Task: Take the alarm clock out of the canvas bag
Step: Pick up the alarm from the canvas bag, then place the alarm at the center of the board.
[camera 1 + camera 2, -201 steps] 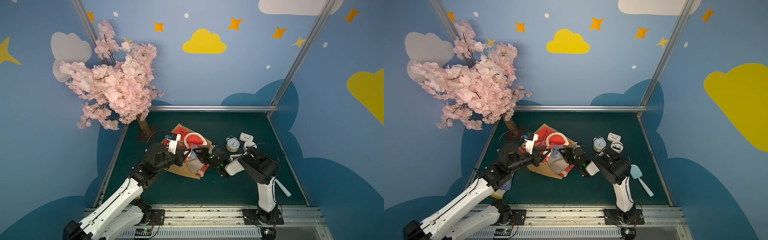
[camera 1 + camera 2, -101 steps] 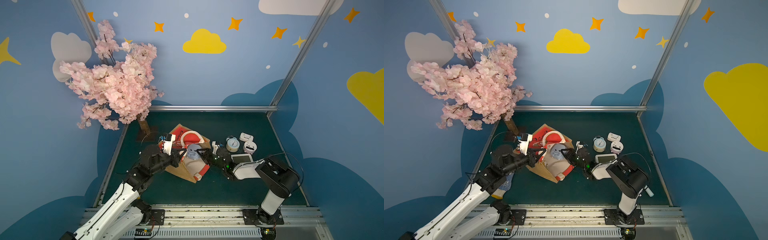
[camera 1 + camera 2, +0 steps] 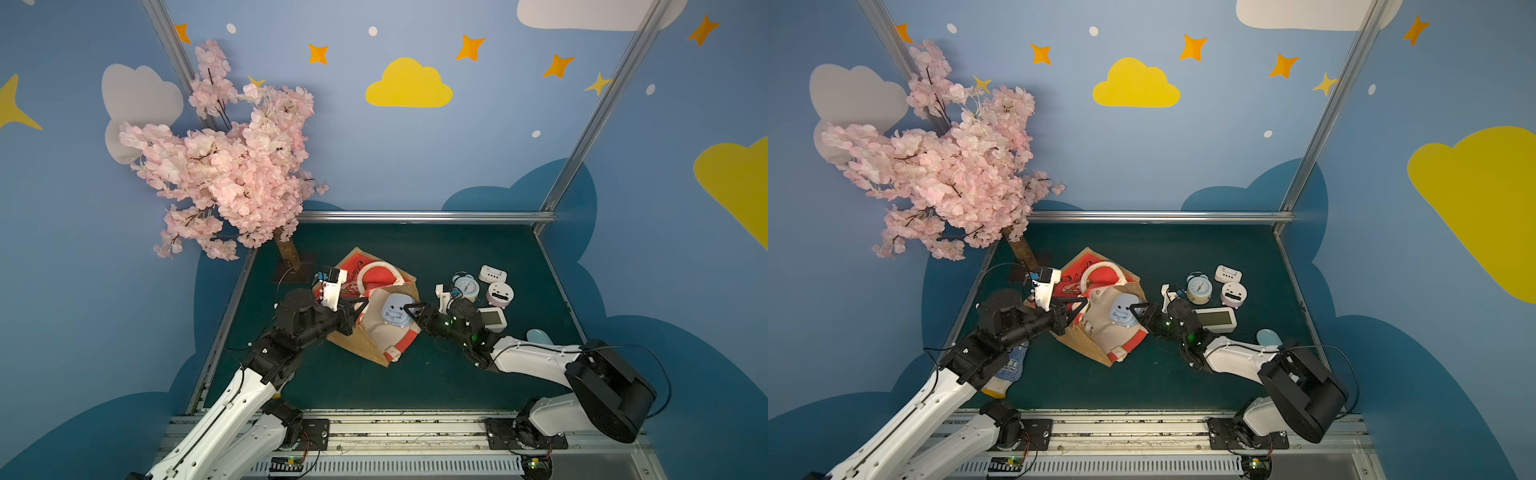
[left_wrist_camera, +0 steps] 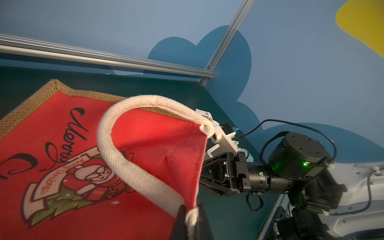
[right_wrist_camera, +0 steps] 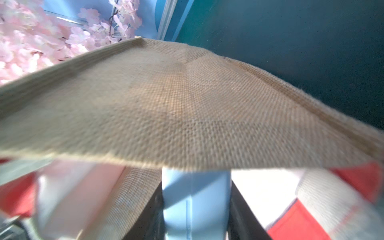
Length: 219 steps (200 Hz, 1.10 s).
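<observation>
The canvas bag (image 3: 365, 345) lies on its side on the green table, red printed panel up, in both top views (image 3: 1088, 345). My left gripper (image 3: 360, 302) (image 4: 192, 209) is shut on the bag's rim where the white handle (image 4: 124, 166) ends, holding the mouth open. A pale blue alarm clock (image 3: 396, 312) (image 3: 1122, 312) sits over the cream lining at the mouth. My right gripper (image 3: 409, 309) (image 3: 1133, 309) (image 5: 195, 207) is shut on the clock (image 5: 195, 197) from the right. Tan jute (image 5: 166, 104) fills the right wrist view above it.
Several other clocks stand right of the bag: a twin-bell one (image 3: 467, 286), a white box (image 3: 493, 274), a round white one (image 3: 500, 294) and a white digital one (image 3: 492, 319). A pink blossom tree (image 3: 228, 166) stands back left. A glove (image 3: 1011, 370) lies under my left arm.
The right gripper has risen and drawn back a little to the right, bringing the blue clock into fuller sight at the bag's mouth. The left gripper has pulled the rim a little leftward.
</observation>
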Each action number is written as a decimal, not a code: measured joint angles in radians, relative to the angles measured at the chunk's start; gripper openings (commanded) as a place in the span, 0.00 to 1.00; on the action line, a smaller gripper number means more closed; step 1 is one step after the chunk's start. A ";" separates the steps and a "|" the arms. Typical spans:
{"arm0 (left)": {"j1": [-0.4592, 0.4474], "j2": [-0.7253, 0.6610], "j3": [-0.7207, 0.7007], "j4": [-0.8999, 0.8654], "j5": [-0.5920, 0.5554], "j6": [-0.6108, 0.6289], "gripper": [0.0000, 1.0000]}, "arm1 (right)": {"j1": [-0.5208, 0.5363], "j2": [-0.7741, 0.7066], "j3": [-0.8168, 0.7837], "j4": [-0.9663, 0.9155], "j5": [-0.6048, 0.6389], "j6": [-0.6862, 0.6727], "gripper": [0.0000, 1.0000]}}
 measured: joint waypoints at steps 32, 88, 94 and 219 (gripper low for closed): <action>0.009 -0.005 0.004 -0.013 0.002 0.008 0.07 | -0.050 -0.160 -0.008 -0.161 -0.033 -0.060 0.28; 0.020 -0.005 0.005 -0.016 0.005 0.011 0.07 | -0.207 -0.393 0.037 -0.475 -0.100 -0.203 0.28; 0.021 -0.005 0.005 -0.016 0.005 0.011 0.07 | -0.227 -0.403 0.037 -0.491 -0.110 -0.209 0.27; 0.024 -0.003 0.019 -0.045 0.018 0.011 0.07 | -0.417 -0.252 0.335 -0.736 -0.182 -0.527 0.26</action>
